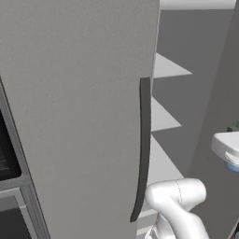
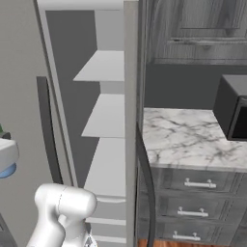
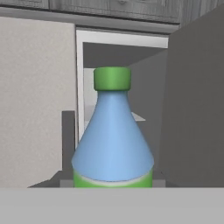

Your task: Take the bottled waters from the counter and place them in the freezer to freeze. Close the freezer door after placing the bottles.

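The blue bottle [image 3: 112,140] is pinched upright in the gripper [image 3: 112,183], held before the open freezer [image 2: 103,67]; a shelf edge [image 2: 99,78] or the freezer door [image 3: 192,100] could be clipped if the approach is misjudged; the bottle might be toppled.

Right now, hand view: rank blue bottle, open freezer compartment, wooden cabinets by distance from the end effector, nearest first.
1. blue bottle: held in the end effector, centre foreground.
2. open freezer compartment: behind the bottle, straight ahead.
3. wooden cabinets: farthest, along the top above the freezer.
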You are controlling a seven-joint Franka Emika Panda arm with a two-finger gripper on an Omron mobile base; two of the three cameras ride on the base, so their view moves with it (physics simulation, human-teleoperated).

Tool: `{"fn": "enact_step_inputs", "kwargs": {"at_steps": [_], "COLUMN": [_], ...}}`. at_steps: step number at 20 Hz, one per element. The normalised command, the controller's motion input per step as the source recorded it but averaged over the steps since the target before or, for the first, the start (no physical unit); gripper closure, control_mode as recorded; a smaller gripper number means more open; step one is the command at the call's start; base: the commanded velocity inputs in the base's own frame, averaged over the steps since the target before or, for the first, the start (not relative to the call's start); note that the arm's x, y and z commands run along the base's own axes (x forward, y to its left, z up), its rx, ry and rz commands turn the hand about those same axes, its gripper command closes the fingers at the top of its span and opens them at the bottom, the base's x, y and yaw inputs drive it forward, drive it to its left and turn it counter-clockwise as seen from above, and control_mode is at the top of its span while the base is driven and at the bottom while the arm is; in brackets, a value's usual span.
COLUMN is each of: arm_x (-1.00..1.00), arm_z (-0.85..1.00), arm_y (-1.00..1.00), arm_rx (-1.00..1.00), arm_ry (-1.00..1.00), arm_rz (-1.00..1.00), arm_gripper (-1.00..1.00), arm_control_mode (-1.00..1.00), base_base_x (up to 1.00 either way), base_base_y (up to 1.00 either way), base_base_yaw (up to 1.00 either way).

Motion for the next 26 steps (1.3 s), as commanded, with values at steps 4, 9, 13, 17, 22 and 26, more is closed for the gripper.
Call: {"fn": "enact_step_inputs", "kwargs": {"at_steps": [4,9,13,17,22,26], "arm_x": [0.00,0.00,0.00,0.17,0.33,0.62], "arm_z": [0.00,0.00,0.00,0.00,0.00,0.28], "arm_y": [0.00,0.00,0.00,-0.07,-0.28,-0.04], "arm_rx": [0.00,0.00,0.00,0.00,0.01,0.07], "arm_ry": [0.00,0.00,0.00,0.01,0.05,0.11], "arm_rz": [0.00,0.00,0.00,0.05,0.08,0.00], "arm_gripper": [1.00,1.00,1.00,1.00,1.00,1.00], "arm_control_mode": [1.00,1.00,1.00,-1.00,-1.00,-1.00], "base_base_x": [0.17,0.00,0.13,0.14,0.00,0.00], "base_base_y": [-0.50,-0.18,-0.05,-0.04,0.00,0.00], "base_base_yaw": [0.05,0.00,0.00,0.02,0.00,0.00]}}
